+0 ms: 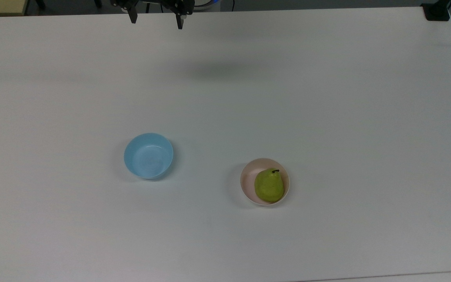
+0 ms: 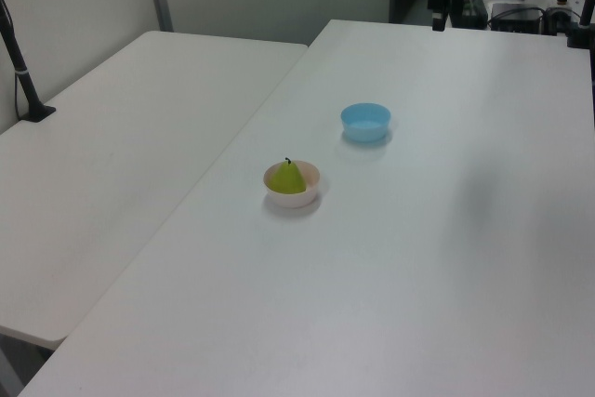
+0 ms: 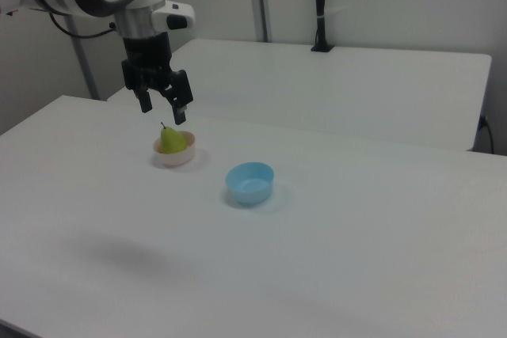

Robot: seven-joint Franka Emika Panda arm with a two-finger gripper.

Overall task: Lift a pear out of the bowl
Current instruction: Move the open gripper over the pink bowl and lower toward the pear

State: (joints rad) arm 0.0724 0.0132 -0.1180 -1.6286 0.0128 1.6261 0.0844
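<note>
Pincer (image 1: 156,20) hangs high over the far edge of the desk (image 1: 327,98), fingers spread wide, nothing btwn them. Pear (image 1: 269,185) sits in the pink bowl (image 1: 246,181), well apart from the pincer: lower in the top view and off to the top view's right. Stem points up and slightly away, body leaning on the bowl wall farthest from the pincer's side. Blue bowl (image 1: 148,156) sits empty, also well below the pincer in the top view, roughly under its line, apart from the pink one.

Risks, as I judge them:
- Long reach still to go; a descent slightly off-centre could put a fingertip on the bowl rim and tip or shove the light bowl.
- Pear is smooth, tapered; a grip near the narrow top may slip out.
- Fingers closing w/ bowl wall caught btwn them would lift bowl too.
</note>
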